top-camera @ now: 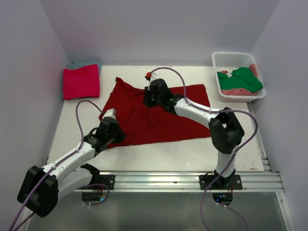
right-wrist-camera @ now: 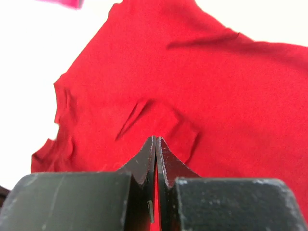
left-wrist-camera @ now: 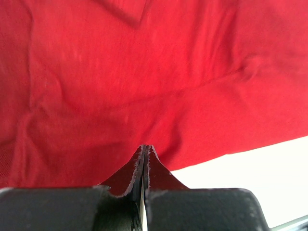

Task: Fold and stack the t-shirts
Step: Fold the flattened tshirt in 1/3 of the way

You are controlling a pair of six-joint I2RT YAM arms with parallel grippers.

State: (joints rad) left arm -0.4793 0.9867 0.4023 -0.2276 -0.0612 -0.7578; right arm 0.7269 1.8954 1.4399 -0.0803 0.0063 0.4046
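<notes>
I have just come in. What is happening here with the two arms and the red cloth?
Two robot arms are working on a dark red t-shirt spread out on the table. The left gripper is at its near left edge, the right gripper over its far middle, both jaws shut; whether they pinch cloth is unclear. A folded magenta-pink t-shirt lies on a teal t-shirt at far left. A green t-shirt and a salmon-pink t-shirt sit in the white basket at far right.
</notes>
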